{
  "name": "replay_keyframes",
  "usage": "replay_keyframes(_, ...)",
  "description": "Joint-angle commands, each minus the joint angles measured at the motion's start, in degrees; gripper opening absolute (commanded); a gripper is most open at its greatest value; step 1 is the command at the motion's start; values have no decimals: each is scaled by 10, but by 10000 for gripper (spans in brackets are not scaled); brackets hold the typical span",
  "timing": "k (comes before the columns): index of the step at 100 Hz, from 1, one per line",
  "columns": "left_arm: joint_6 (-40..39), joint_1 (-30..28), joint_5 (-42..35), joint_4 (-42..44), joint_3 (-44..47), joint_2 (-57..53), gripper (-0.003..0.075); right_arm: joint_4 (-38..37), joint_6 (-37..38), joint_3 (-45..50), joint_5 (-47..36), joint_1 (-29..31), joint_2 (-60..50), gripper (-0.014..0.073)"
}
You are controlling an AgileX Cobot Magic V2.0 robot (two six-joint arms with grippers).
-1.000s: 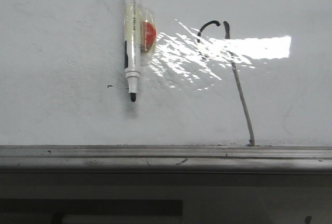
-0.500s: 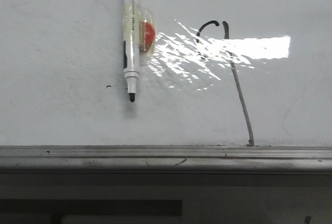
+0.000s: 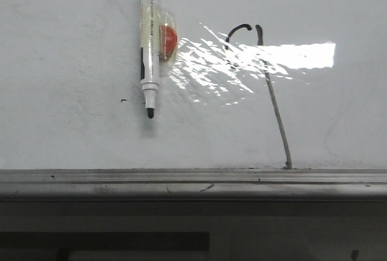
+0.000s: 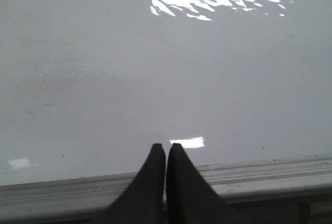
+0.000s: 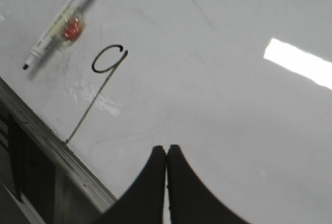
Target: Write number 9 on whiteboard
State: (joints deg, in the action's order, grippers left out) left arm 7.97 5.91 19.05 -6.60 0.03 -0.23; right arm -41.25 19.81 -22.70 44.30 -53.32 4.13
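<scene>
The number 9 point(image 5: 106, 60) is drawn on the whiteboard point(image 3: 72, 134), marker point(image 3: 149, 43) parked on it, so left gripper point(image 4: 166, 149) and right gripper point(image 5: 167, 151) are pressed closed, empty.

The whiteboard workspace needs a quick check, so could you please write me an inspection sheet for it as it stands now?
Surface: the whiteboard is glossy white-grey with faint smudges and bright glare; a grey metal tray edge runs along its bottom.
Job's things: the number 9 is drawn, a small loop with a long slanted downstroke reaching the tray edge.
Clutter: a white marker sits tip down on the board, uncapped, beside a red piece under clear tape; a tiny dark speck lies to its left.
Grippers: left gripper and right gripper both shut, holding nothing, off the marker.
Cables: nothing seen.
Surroundings: dark area below the tray.
</scene>
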Motion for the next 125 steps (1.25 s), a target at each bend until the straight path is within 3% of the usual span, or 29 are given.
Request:
replay_keyframes(1, -4, -2, -27, -1, 11, -14, -20, -15, -2, 33, -122, 68, 9, -41)
replay_keyframes(22, -4, -2, -27, -1, 11, -14, -20, 212, -35, 163, -378, 319, 9, -41)
replay_keyframes(32, -4, -2, -27, -1, 11, -14, -20, 241, -50, 237, -505, 417, 9, -41)
replay_keyframes(36, -4, -2, -27, -1, 11, -14, -20, 241, -50, 252, -520, 441, 9, -41)
replay_keyframes(42, -4, -2, -27, -1, 11, -14, -20, 241, -50, 247, -458, 470, 9, -41)
replay_keyframes(67, -4, -2, -27, -1, 11, -14, -20, 252, -50, 251, -263, 485, -44, -41)
replay_keyframes(125, -4, -2, -27, -1, 11, -14, -20, 252, -50, 251, -266, 486, -56, -41)
